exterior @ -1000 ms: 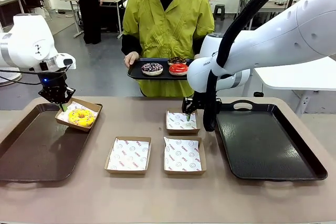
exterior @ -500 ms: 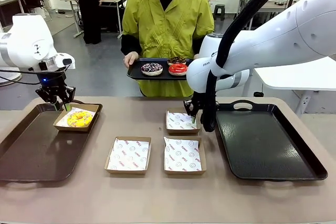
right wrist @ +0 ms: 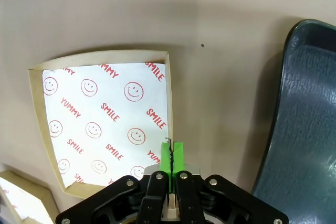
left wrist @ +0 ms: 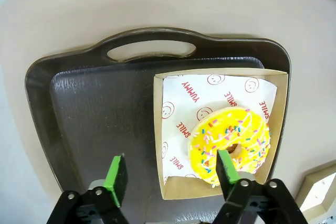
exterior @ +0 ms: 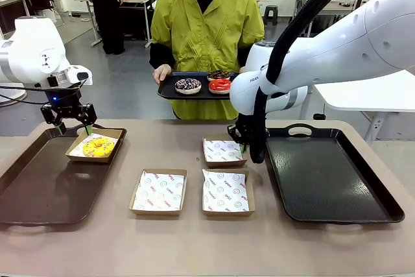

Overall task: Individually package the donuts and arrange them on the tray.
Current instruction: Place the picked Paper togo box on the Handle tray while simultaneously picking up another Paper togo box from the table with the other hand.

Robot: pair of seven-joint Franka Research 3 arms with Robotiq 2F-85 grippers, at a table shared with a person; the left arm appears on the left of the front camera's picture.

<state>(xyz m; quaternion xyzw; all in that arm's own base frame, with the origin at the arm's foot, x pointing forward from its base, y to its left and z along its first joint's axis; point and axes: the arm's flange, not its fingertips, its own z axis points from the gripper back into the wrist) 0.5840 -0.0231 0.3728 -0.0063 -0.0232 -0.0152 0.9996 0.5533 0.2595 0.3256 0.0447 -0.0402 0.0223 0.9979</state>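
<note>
- Altogether four donuts: the yellow donut lies in a box on the left tray; the sprinkled donut, red donut and dark donut sit on the small tray.
- A person across the table holds that small tray up, one hand on its end.
- Four boxes, all lined with printed paper: the filled box at the left tray's far corner, the far box mid-table, and two near boxes side by side closer to the robot. The last three are empty.
- Three trays: the left tray, the right tray, and the small tray.
- Left gripper: spread wide above the filled box, holding nothing, one finger over the donut, the other over bare tray.
- Right gripper: pads pinched together on the far box's wall, on the side nearest the right tray.
- A black cable on the right arm hangs in front of the gap between far box and right tray; the arm's white body covers the small tray's end.
</note>
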